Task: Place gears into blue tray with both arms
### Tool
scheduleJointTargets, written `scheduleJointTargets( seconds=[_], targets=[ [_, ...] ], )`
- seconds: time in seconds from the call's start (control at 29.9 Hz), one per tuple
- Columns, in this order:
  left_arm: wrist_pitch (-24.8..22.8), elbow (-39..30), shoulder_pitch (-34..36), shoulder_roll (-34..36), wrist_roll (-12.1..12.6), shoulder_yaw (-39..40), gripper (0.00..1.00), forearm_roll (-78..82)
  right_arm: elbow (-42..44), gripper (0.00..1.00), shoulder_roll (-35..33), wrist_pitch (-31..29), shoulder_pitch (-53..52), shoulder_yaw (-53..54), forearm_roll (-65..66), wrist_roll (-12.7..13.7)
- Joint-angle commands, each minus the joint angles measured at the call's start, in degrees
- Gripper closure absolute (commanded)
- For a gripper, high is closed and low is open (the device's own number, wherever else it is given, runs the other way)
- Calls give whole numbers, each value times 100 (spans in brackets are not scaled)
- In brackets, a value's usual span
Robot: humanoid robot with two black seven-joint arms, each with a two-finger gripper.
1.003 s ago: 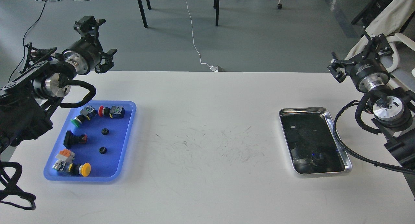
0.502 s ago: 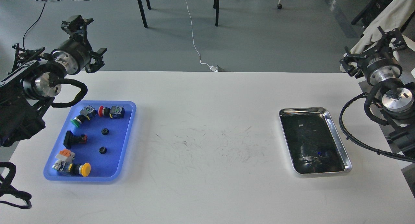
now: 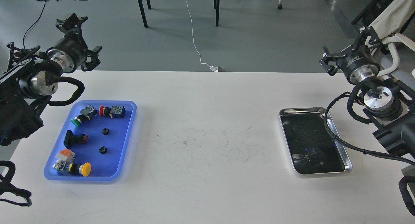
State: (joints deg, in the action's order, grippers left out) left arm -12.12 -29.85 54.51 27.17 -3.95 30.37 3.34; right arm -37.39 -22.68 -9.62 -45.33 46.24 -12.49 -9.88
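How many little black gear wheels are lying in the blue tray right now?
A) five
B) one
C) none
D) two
D: two gears lie in the blue tray, one above the other, in the bare middle among the coloured push-button switches.

Both arms were black and jointed, the left arm (image 3: 22, 97) and right arm (image 3: 389, 120) each bearing shiny silver wrist rings, looping black corrugated cables, and a black skeletal two-fingered gripper at the end.
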Motion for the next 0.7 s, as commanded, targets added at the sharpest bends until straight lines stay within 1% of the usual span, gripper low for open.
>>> scheduleJointTargets(
  seconds=[0.0,0.07,0.17,0.23,0.37,0.6,0.64,0.67],
  targets=[
    [8,-12,-28,-10,0,4,1,0,-67,1,45,-23,6,16,-8,91],
    [-35,-12,-37,-10,-9,4,2,0,-145,1,193,-31,59,25,-8,83],
    [-167,-73,-63,-62,-35,-74,1,18,-295,1,185,-31,147,78,-8,74],
    [-176,-73,-98,-97,-9,-101,1,52,-357,1,168,-40,226,78,-8,48],
    [-220,-91,-151,-106,-61,-145,1,79,-471,1,150,-40,367,122,-8,39],
    [-256,-144,-344,-150,-79,-136,1,44,-655,1,115,-40,490,183,-8,30],
    [-264,-187,-397,-150,-79,-119,1,35,-734,1,106,-49,525,183,-8,39],
    [-256,-370,-414,-115,-79,-75,1,26,-848,1,80,-66,586,183,-8,39]
  ],
)
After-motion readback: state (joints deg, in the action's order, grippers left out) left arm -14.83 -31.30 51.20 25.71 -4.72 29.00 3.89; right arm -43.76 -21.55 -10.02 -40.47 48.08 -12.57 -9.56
